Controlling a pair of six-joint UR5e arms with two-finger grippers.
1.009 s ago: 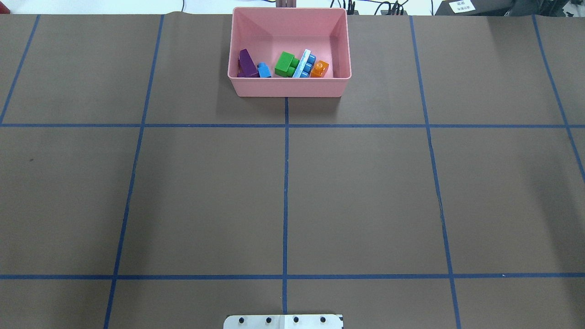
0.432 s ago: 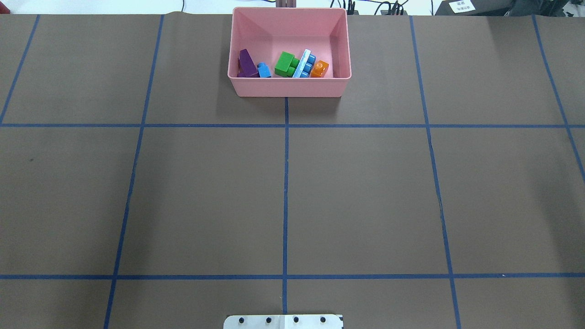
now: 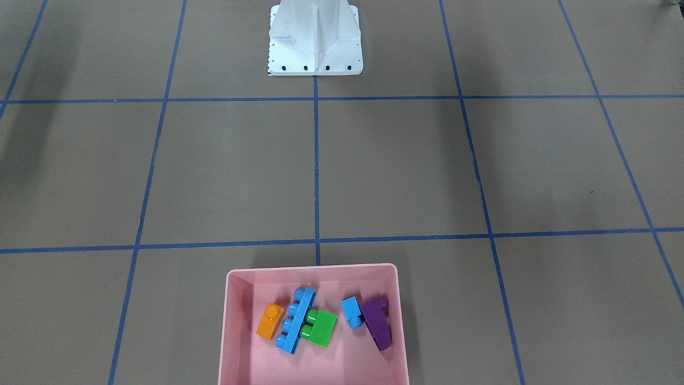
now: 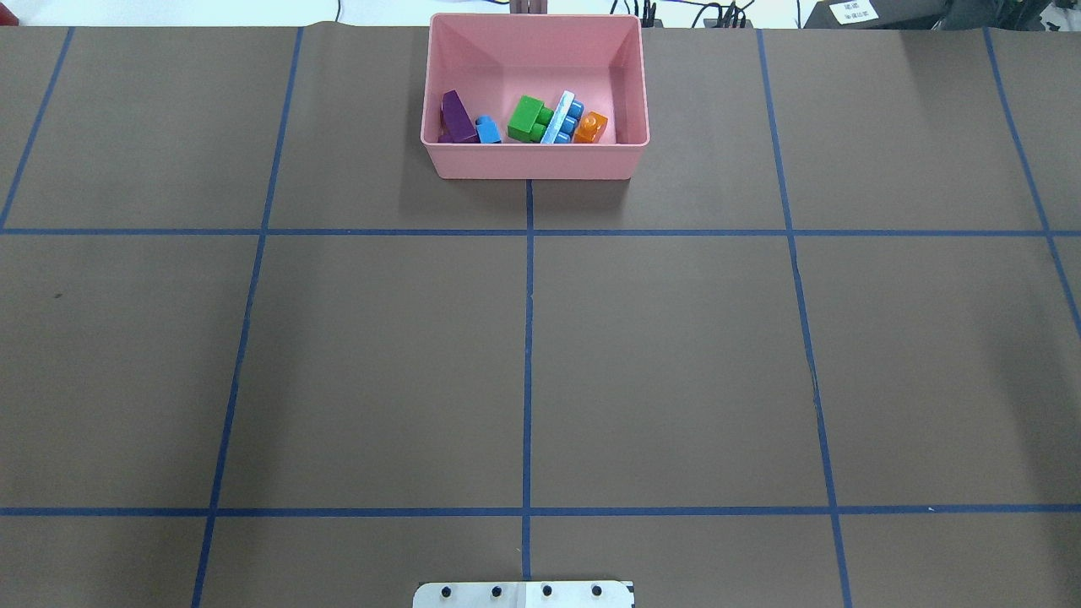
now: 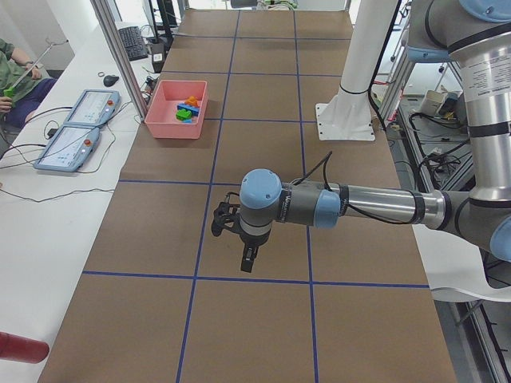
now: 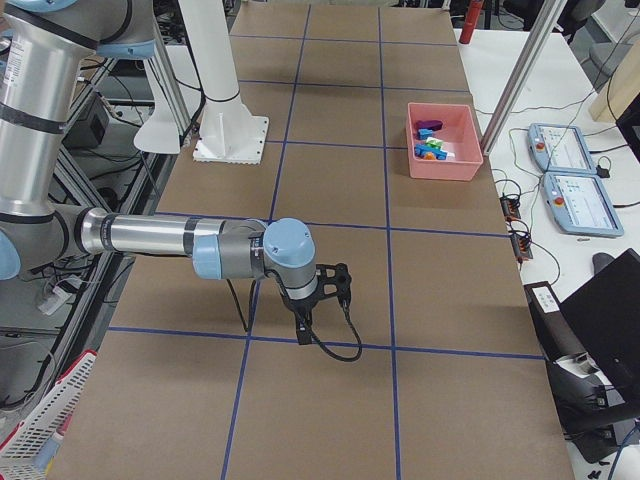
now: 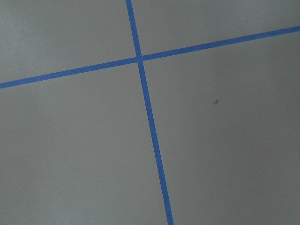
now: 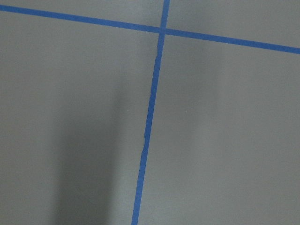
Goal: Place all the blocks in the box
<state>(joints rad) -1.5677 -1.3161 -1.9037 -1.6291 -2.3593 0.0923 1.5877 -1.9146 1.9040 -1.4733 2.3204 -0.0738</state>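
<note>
Blocks: five, all lay inside the box [image 3: 312, 269]: orange [image 3: 270, 321], long light blue [image 3: 295, 320] and green [image 3: 319, 327] side by side, small light blue [image 3: 351, 310] against purple [image 3: 377, 323].
Box: one, pink, at the table's [image 4: 676, 355] operator edge.
Left gripper [image 5: 247, 266]: well apart from the box; jaw state could not be told.
Right gripper [image 6: 301, 335]: likewise well apart, state unclear.

A robotics lab is showing here: a long bench covered in brown paper [image 4: 676, 355] and gridded with blue tape is filling the overhead view. A white metal robot pedestal [image 3: 315, 40] is standing at the front-facing view's top centre. A silver-and-blue jointed robot arm [image 5: 367, 209] is hanging over the bench in each side view. Two grey touch-screen control pendants [image 5: 92, 106] are lying at the left view's left edge.
</note>
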